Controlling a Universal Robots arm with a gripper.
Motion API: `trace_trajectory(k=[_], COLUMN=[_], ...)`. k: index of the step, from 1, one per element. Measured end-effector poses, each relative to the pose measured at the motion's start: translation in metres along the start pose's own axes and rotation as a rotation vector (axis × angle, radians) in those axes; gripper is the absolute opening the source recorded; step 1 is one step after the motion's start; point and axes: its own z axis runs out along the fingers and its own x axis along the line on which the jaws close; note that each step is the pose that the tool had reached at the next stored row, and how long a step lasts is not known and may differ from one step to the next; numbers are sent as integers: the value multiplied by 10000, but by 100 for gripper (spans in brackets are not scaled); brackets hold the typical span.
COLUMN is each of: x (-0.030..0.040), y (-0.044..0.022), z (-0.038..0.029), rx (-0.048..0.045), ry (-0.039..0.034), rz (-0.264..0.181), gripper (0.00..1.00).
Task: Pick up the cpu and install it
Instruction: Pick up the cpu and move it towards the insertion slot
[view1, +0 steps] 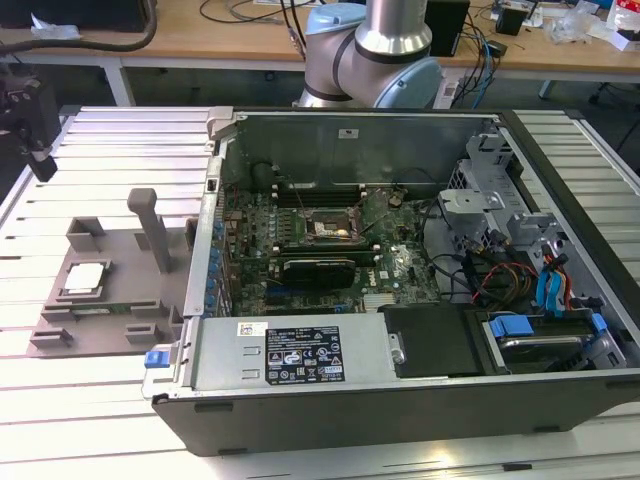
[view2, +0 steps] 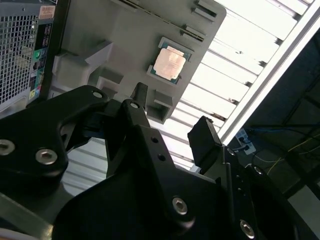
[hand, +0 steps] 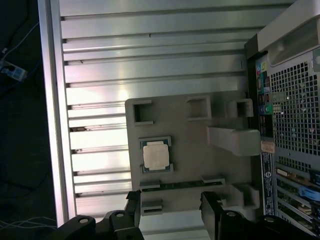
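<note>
At the exterior view's left, a grey holder (view1: 125, 268) on the slatted surface (view1: 90, 420) cradled the cpu (view1: 82, 279) flat in a square recess, probably to present it squarely for picking. The gripper (hand: 171, 212) hung above that holder, fingers spread, grasping nothing. Rightward, the opened computer case (view1: 400, 400) contained the motherboard (view1: 400, 270), its socket (view1: 325, 229) exposed.

Bright, even overhead light falls across the exterior view, with soft shadows. In both wrist views the ribbed bench (hand: 150, 70) glares near white, the cpu (hand: 156, 155) gleams, and the hand (hand: 172, 212) is a dark silhouette.
</note>
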Motion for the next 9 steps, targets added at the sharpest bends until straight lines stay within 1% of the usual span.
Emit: trace_trajectory(k=[9], x=[1], y=[1], z=[46], rx=[-1], ry=[-1], rz=[0], gripper=[60])
